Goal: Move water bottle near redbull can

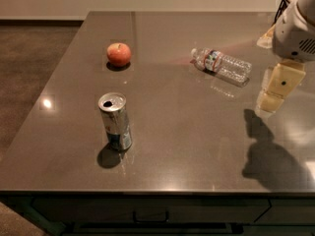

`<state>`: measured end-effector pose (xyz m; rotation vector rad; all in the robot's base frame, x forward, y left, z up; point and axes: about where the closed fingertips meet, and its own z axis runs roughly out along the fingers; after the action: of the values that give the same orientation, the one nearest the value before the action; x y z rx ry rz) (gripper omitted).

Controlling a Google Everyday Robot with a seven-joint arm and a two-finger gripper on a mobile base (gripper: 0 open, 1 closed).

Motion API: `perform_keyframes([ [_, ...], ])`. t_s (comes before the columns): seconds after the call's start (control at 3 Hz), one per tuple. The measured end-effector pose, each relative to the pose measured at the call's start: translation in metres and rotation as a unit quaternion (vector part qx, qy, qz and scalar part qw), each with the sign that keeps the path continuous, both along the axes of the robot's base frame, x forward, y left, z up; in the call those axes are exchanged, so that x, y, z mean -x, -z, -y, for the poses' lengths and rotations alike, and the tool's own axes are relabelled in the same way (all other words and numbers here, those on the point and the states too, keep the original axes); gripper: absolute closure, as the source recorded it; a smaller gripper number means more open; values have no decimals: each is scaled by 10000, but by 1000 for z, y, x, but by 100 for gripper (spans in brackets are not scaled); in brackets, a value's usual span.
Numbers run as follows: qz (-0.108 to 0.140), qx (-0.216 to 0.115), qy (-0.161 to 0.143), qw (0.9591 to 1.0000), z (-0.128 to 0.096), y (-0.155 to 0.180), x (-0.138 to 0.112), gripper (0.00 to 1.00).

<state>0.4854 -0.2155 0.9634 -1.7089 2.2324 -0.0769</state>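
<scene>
The water bottle (pixel 222 65) lies on its side at the back right of the dark table (pixel 187 132), its white cap pointing left. The redbull can (pixel 115 121) stands upright at the front left, with its opened pull-tab top showing. My gripper (pixel 276 88) hangs above the table at the right edge of the view, just right of the bottle and a little nearer to the camera, apart from it. It holds nothing that I can see. The can is far to the left of both.
A red apple (pixel 119 54) sits at the back left of the table, behind the can. A dark wire basket (pixel 284 5) stands at the far right corner. The table's front edge runs along the bottom, with floor to the left.
</scene>
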Motion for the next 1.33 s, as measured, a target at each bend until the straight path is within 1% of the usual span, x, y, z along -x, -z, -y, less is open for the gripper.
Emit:
perform_keyframes([
  [0.33, 61, -97, 211, 9997, 9, 9, -40, 0],
  [0.67, 100, -199, 462, 9987, 23, 20, -85, 0],
  [1.0, 106, -166, 642, 9977, 38, 32, -122, 0],
  [1.33, 17, -188, 795, 9967, 50, 46, -149, 0],
])
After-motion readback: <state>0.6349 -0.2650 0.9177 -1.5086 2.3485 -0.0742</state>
